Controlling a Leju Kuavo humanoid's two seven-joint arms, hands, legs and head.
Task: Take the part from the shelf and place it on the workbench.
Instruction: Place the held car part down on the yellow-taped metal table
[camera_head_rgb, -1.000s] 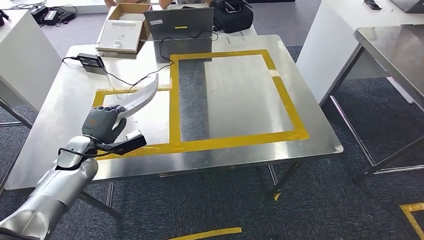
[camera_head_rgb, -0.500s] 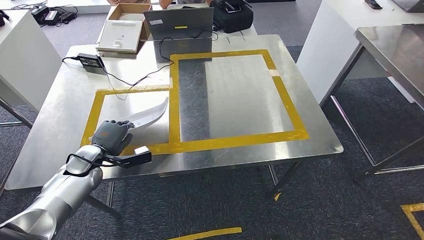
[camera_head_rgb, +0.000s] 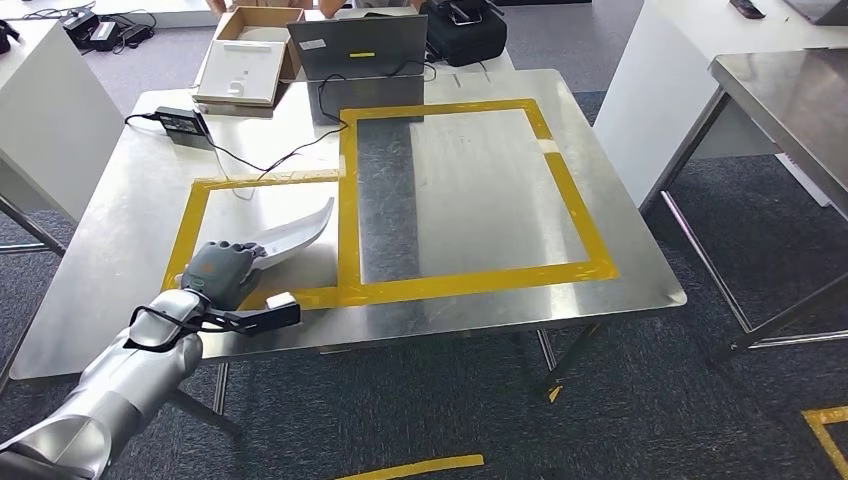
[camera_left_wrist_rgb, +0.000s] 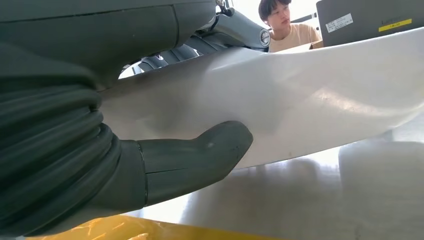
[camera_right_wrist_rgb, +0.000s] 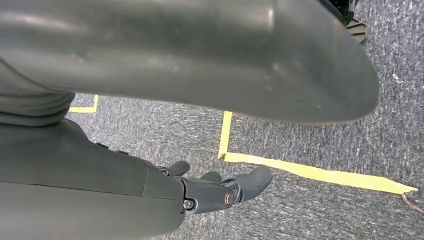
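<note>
— Steel workbench (camera_head_rgb: 480, 190) first: where's the white curved part (camera_head_rgb: 290, 236)?
— Inside its smaller yellow-taped square (camera_head_rgb: 190, 215), low over the steel.
— Left hand (camera_head_rgb: 222, 270)?
— Grips the part's near end.
— Right hand (camera_right_wrist_rgb: 220, 190)?
— Hanging above carpet, fingers loosely apart, holding nothing.

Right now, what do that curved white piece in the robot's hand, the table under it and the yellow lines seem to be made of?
The white part looks like moulded plastic or painted composite: smooth, matte, softly shaded curves. I cannot tell which. The workbench looks like brushed stainless steel: grey, streaky reflections. The yellow lines look like adhesive floor tape: flat, overlapping at corners. The left hand holding the part has a grey cover, seemingly ribbed rubber.
</note>
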